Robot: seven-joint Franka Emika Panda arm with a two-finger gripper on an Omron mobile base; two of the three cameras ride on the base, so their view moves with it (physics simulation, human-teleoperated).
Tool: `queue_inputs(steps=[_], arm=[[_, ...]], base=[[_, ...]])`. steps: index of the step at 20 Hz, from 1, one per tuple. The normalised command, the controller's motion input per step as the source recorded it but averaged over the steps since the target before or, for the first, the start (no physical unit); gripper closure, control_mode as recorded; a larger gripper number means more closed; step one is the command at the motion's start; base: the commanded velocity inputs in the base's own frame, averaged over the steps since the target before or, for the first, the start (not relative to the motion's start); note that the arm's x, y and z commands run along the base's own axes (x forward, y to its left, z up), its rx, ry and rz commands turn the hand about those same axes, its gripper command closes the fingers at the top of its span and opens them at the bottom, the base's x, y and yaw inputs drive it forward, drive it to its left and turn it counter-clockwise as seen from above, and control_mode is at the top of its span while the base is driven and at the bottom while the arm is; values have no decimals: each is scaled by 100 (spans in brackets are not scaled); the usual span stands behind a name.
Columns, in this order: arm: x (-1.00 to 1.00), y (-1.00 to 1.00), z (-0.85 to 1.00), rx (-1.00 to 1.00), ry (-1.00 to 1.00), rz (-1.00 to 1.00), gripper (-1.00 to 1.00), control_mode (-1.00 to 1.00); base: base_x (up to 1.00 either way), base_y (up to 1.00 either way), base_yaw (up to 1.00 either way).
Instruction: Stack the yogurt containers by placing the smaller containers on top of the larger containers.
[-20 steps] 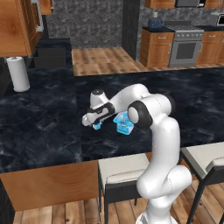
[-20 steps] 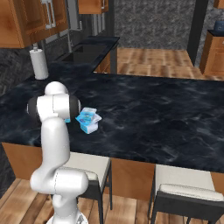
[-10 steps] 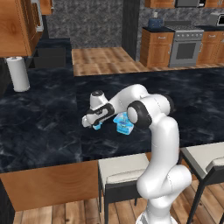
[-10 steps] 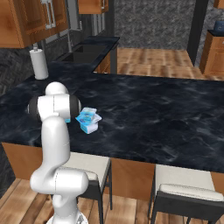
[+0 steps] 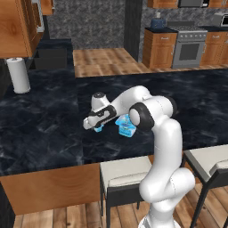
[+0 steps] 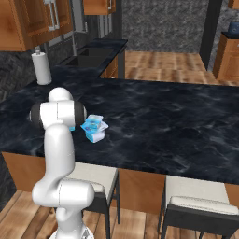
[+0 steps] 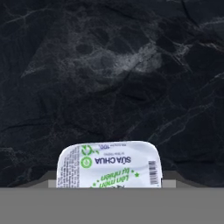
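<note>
The gripper (image 5: 94,128) is lowered over a small tub (image 7: 109,164) on the counter (image 5: 44,124), presumably for a lift onto the stack (image 6: 94,128) just beside. Whether the jaws are pinching it cannot be told.

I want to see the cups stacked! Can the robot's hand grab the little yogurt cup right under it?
Probably yes. The gripper hangs just over a small yogurt cup on the dark counter, the cup's lid sits centred between the jaws, and nothing lies in the way.
</note>
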Motion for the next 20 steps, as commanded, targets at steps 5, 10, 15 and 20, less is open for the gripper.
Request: queue_inputs(steps=[5,10,15,20], arm=[[0,0,0,0,0,0,100,-100],[0,0,0,0,0,0,100,-100],[0,0,14,0,0,0,100,-100],[0,0,31,0,0,0,100,-100]], base=[[0,0,0],[0,0,0],[0,0,0],[0,0,0]])
